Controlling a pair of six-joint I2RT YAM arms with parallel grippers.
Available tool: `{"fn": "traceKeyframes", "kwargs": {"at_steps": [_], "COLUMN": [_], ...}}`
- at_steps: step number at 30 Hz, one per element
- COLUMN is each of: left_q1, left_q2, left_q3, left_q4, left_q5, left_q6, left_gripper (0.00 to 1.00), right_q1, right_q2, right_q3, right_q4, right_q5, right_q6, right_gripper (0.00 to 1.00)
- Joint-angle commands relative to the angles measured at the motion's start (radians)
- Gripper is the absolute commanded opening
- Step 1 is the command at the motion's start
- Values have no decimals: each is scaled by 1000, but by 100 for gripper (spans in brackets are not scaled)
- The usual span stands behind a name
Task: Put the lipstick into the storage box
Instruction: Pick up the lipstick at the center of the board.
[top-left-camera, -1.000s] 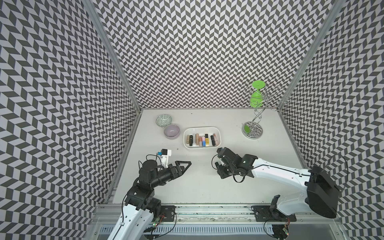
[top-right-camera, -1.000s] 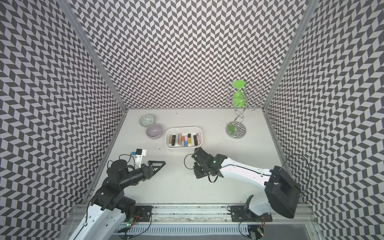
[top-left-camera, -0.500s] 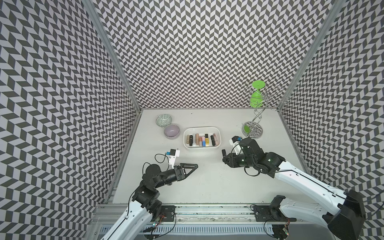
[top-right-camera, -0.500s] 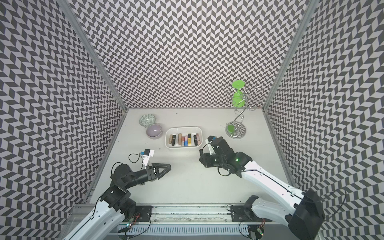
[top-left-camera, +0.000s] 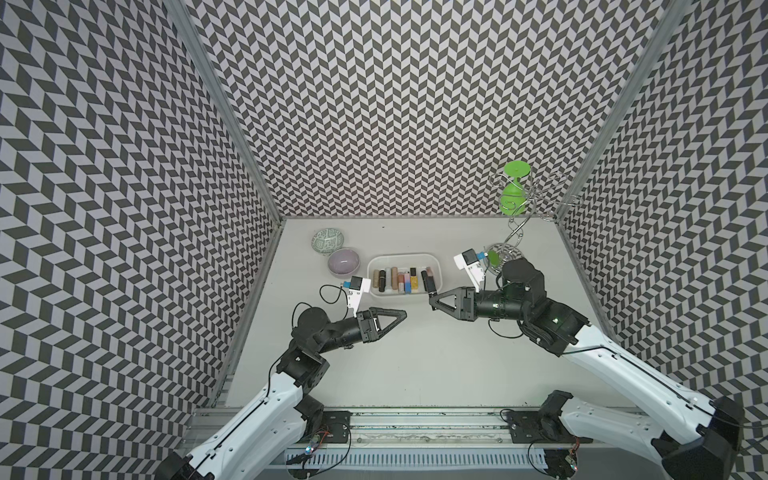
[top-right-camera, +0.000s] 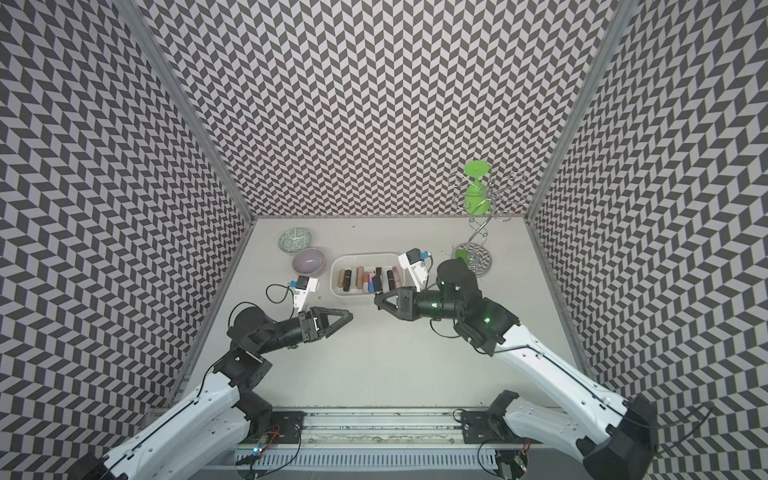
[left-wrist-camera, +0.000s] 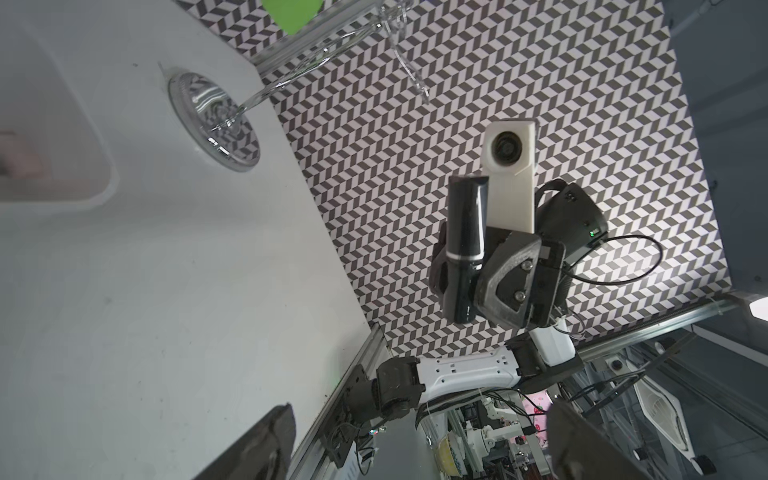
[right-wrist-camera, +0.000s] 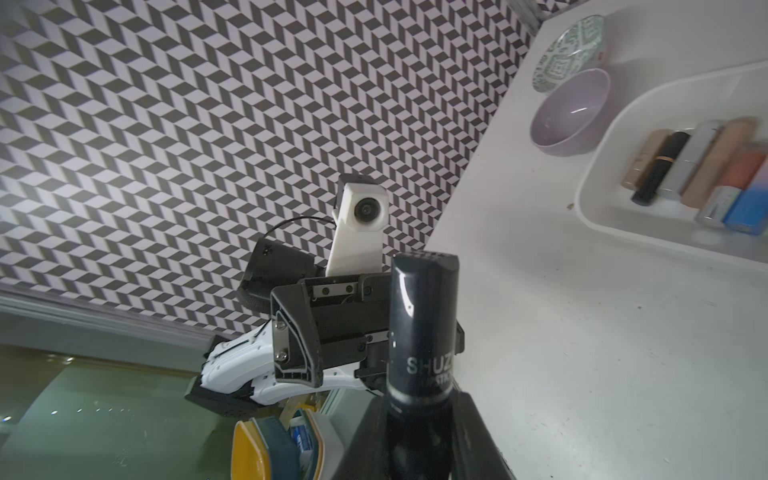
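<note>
Lipstick (left-wrist-camera: 465, 241), one, in right gripper (top-left-camera: 433, 296), two bowls (top-left-camera: 343, 262) (top-left-camera: 328, 241), one storage box (top-left-camera: 386, 292)

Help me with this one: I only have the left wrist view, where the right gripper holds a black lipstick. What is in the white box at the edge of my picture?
Observer: In both top views the storage box holds a row of lipsticks lying side by side.
Operator: Any print on the held one?
Observer: Yes. The right wrist view shows white letters, "SHUZ", on the black lipstick clamped in the right gripper.
Operator: Anything else near the box?
Observer: A lilac bowl and a green-patterned bowl stand off its end on the left arm's side. Both look empty.
</note>
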Motion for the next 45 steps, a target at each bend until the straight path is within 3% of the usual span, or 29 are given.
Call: {"fn": "traceKeyframes", "kwargs": {"at_steps": [1,12,24,33,37,45], "left_q1": [-6,-5,-6,-9,-8,-7], "left_q2": [33,97,171,190,192,225], "left_q3": [77,201,318,350,361,385], "left_q4": [108,80,31,-16,-49,-88], "left_q5": [57,71,82,103,108,123], "left_q6": [37,96,147,185,211,241], "left_gripper": [95,88,71,41,38,8], "right_q1": [-5,-3,29,48,48,48], "right_q2": [7,78,127,163,182,207], "right_q3": [21,54,75,90,102,124], "right_q4": [227,362,393,395,393,370], "right_q5": [-140,-261,-287,-276,-279,-269], "right_q6": [82,143,143,129,123,102], "right_gripper": [26,26,26,26,26,28]}}
